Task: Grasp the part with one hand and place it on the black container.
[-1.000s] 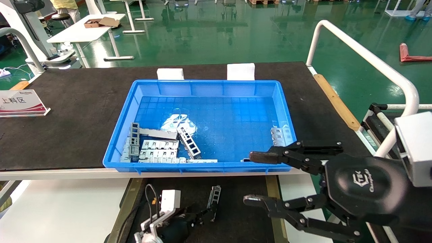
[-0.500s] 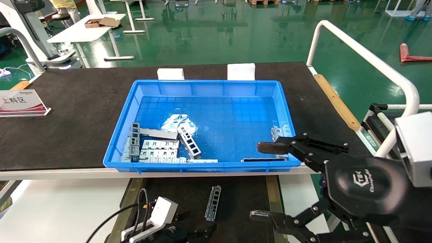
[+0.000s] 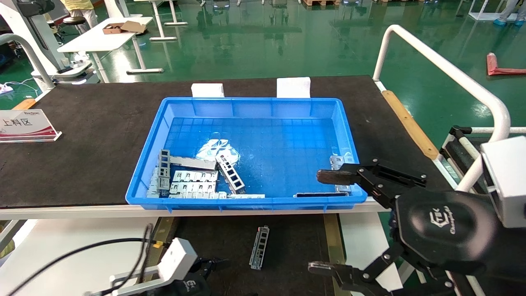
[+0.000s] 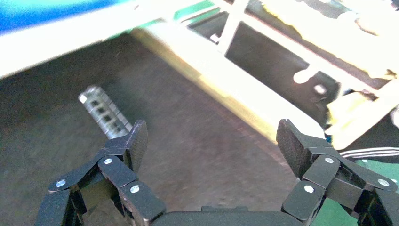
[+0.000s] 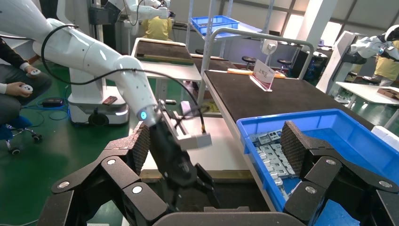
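The part (image 3: 259,247), a slim silver-grey channel bar with rectangular cutouts, lies flat and free on the black container (image 3: 291,242), between its brass-coloured side strips. My left gripper (image 3: 211,264) is open and empty, at the near left of the part and apart from it. In the left wrist view the part (image 4: 104,113) lies on the container (image 4: 188,155) beyond my open left gripper (image 4: 211,136). My right gripper (image 3: 324,222) is open and empty, hanging at the right over the bin's near right corner and the container's right strip; the right wrist view shows it (image 5: 214,141) open.
A blue plastic bin (image 3: 181,105) on the black tabletop mat holds several grey slotted plates (image 3: 193,183) at its near left and more pieces at its near right (image 3: 339,162). A sign (image 3: 24,125) stands at far left. A white rail (image 3: 444,70) runs along the right.
My left gripper let go of the part and drew back up and to the left. The part now lies flat on the black container. My right gripper opened wider in place.
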Tool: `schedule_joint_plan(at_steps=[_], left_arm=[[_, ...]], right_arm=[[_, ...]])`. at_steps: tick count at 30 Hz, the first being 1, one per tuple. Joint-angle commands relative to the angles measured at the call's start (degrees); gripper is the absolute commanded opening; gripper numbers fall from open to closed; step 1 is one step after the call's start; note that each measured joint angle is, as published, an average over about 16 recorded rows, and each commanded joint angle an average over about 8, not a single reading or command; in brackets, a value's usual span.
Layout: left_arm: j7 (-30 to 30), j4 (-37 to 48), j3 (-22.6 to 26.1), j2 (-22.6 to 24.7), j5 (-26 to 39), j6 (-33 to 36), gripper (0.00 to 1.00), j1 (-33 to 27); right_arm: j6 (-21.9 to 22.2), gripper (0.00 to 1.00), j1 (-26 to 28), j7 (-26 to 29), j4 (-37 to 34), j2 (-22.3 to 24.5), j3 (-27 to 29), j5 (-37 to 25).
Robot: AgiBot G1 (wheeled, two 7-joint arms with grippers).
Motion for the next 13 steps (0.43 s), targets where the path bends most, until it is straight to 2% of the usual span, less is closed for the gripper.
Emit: schedule_joint_plan(at_steps=[1,6,13], left_arm=[[3.8,0.3,-2.2,-0.9,-3.2,3.8,1.00,0.5],[6.8,0.6,-4.1,-1.8,-5.9,6.7,1.00,1.2],[7.8,0.7,-4.9,-1.9,-7.0,7.3,1.00,1.4]], right_arm=[[0.0,1.00,0.0,0.0,0.0,0.0,0.0,0.0],[0.0,1.00,0.0,0.0,0.0,0.0,0.0,0.0],[0.0,1.00,0.0,0.0,0.0,0.0,0.0,0.0]])
